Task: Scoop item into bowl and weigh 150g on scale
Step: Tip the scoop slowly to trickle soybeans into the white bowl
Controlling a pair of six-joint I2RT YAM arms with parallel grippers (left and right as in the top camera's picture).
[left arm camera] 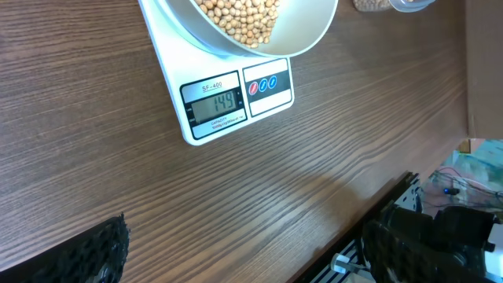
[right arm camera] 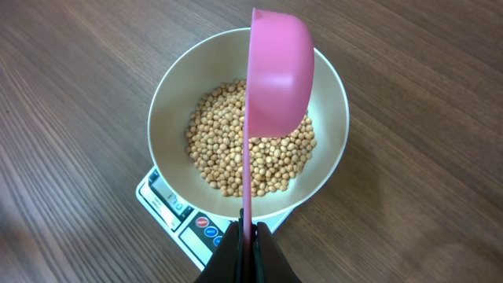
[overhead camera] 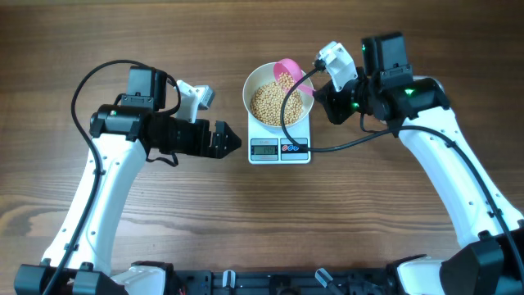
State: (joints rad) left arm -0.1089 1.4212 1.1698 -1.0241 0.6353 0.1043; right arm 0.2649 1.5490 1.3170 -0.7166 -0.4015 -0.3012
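The white bowl (overhead camera: 256,83) stands on the white scale (overhead camera: 279,150) at the table's middle, holding a heap of tan beans (overhead camera: 270,102). In the left wrist view the scale (left arm camera: 232,102) display reads 149 under the bowl (left arm camera: 302,35). My right gripper (right arm camera: 250,233) is shut on the handle of a pink scoop (right arm camera: 277,71), which is turned on its side above the bowl (right arm camera: 171,94) and the beans (right arm camera: 236,153). The scoop (overhead camera: 284,69) shows over the bowl's far rim. My left gripper (overhead camera: 232,139) hangs open just left of the scale with nothing between its fingers (left arm camera: 102,248).
The table's near edge (left arm camera: 377,204) runs beside the left gripper, with cables and equipment beyond it. A clear container of beans (left arm camera: 377,5) peeks in at the top of the left wrist view. A black cable (overhead camera: 344,146) crosses from the right arm past the scale.
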